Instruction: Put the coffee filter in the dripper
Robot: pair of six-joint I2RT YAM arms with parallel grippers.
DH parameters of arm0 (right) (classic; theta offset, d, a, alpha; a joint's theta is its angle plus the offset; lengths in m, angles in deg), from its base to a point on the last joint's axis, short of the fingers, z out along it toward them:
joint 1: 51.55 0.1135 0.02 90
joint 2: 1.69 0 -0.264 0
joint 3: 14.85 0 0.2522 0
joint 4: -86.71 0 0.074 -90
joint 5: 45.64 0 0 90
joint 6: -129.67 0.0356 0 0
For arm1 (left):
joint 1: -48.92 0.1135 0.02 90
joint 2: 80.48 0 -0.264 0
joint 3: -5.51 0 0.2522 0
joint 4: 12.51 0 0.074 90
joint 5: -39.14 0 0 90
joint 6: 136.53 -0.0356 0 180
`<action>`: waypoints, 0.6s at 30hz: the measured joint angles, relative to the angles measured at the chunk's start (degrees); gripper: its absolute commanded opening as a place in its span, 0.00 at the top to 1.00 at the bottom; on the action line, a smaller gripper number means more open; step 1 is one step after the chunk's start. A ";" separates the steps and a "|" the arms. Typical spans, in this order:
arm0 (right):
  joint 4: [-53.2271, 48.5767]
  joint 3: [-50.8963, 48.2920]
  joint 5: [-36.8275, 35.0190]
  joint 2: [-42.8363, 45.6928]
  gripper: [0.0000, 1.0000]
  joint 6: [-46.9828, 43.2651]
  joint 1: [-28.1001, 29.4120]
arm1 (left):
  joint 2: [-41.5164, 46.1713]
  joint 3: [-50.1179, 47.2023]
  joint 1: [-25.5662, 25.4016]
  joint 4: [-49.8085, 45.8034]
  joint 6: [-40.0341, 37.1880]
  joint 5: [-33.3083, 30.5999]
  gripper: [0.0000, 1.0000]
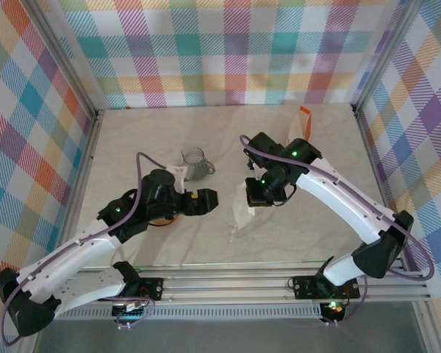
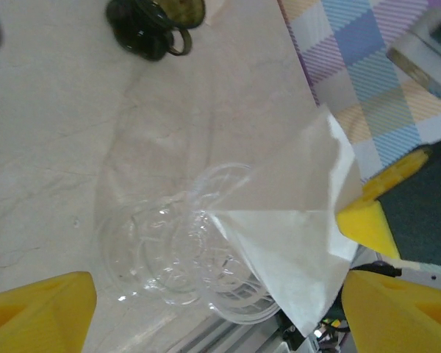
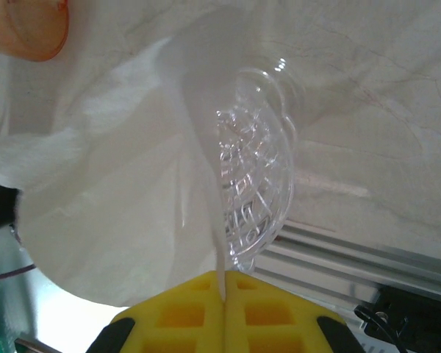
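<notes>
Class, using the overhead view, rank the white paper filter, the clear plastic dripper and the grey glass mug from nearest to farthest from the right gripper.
1. White paper filter, pinched in the right gripper.
2. Clear plastic dripper, beside the filter, toward the near edge.
3. Grey glass mug, to the left and farther back.

coffee filter (image 2: 294, 220): matt paper | dripper (image 2: 162, 250): clear glossy plastic | table (image 2: 51, 110): smooth

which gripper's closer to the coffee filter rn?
Right. The right gripper is shut on the coffee filter. The left gripper is open, just to the filter's left in the top view.
</notes>
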 measured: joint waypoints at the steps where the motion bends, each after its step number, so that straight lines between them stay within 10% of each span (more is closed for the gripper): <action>1: 0.22 0.00 -0.31 -0.26 0.97 0.07 0.00 | -1.07 0.37 -0.90 0.52 -0.17 0.00 0.19; 18: 5.86 -3.98 -2.58 1.22 0.56 1.11 0.00 | -9.40 1.31 -3.43 4.50 0.31 -1.77 0.32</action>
